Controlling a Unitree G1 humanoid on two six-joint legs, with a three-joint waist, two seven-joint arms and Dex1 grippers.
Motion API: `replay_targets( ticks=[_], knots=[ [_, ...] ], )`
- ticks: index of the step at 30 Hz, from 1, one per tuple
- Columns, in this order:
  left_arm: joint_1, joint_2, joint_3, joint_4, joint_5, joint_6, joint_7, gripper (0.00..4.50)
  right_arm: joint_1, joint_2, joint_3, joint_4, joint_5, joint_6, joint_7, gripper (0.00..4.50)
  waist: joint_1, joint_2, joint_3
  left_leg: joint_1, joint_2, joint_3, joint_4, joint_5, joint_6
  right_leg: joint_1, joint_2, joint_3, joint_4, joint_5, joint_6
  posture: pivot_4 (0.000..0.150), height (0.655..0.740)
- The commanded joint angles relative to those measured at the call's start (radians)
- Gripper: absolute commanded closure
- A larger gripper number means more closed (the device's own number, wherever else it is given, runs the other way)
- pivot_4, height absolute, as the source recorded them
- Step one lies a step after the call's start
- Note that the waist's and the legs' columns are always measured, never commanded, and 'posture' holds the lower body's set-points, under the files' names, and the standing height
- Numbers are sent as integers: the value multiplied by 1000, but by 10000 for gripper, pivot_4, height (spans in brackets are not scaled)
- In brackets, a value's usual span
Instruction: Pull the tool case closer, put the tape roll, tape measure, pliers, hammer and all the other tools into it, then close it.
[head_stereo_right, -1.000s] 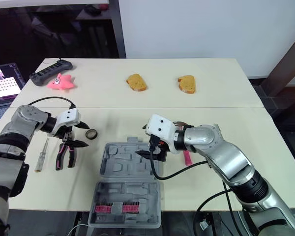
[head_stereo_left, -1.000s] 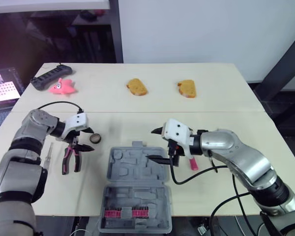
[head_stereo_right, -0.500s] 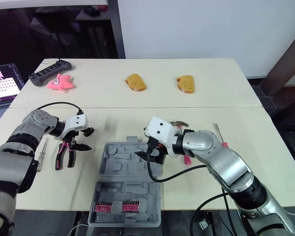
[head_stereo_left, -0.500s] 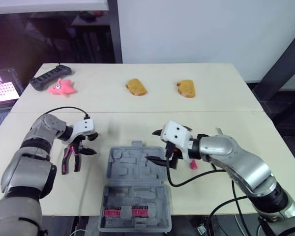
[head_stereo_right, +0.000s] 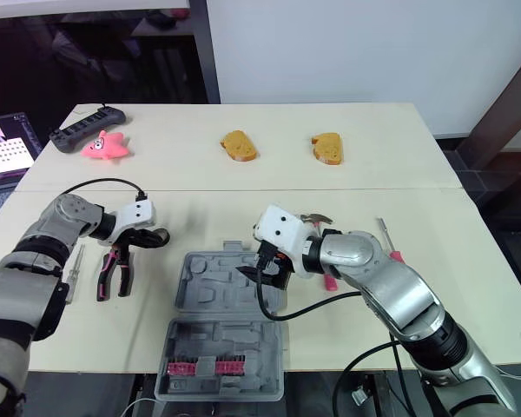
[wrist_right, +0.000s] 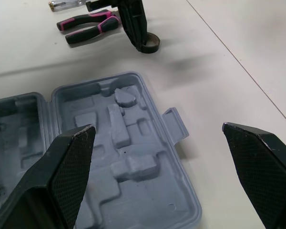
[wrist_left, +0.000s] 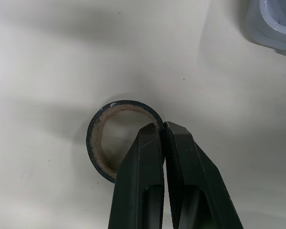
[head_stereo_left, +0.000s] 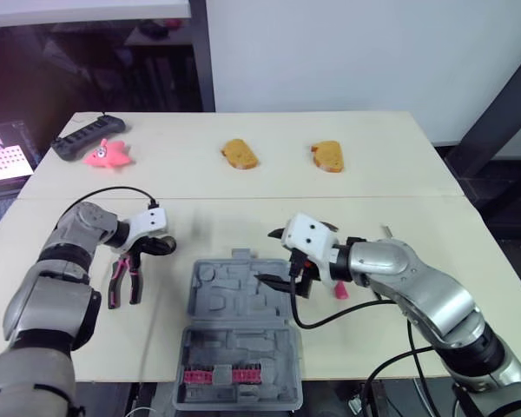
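Left gripper (head_stereo_left: pixel 159 247) has shut, now pinching wall of tape roll (wrist_left: pixel 93 138), mid-left of frame; open tool case (head_stereo_left: pixel 234 295) just right; right gripper (head_stereo_left: pixel 269 256) gapes.

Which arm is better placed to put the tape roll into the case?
The left: the left end effector is shut on the tape roll; the right end effector hangs open over the tool case.

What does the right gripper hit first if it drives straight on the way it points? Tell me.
Most likely the open tool case. The right gripper, jaws spread wide, aims down into the moulded tray of its far half. Depth there is hard to judge.
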Motion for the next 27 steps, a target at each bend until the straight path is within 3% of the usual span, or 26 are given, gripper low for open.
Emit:
replay_targets(
  ticks=[1, 6, 14, 22, 27],
  knots=[
    [-51, 35, 57, -48, -66, -46, -129, 44901, -9, 6, -5, -24, -8, -6, -5, 0, 1, 0, 0, 0, 0, 0, 0, 0, 0, 0, 0, 0, 0, 0, 0, 1500, 7400],
    [-42, 65, 4, -194, -173, -87, -302, 44901, 0, 11, 4, -23, -19, -5, -10, 0, 1, 0, 0, 0, 0, 0, 0, 0, -1, 0, 0, 0, 0, 0, 0, 1500, 7400],
    [115, 126, -205, -619, -388, 30, -308, 44901, 9, 32, 17, -20, -36, -3, -29, 0, -1, 0, 0, 0, 0, -1, 0, 0, 0, 0, 0, 0, 0, 0, 0, 1500, 7400],
    [198, 89, -209, -707, -360, 49, -308, 44901, 11, 40, 15, -30, -41, 16, -44, 0, 0, 0, 0, 0, 0, -1, 0, 0, 0, 0, 0, 0, 1, 0, 0, 1500, 7400],
    [216, 50, -196, -646, -314, 7, -302, 44901, 15, 42, 9, -42, -37, 38, -58, 0, 1, 0, 0, 0, 0, 0, 0, 0, 0, 0, 0, 0, 1, 0, 0, 1500, 7400]
  ],
)
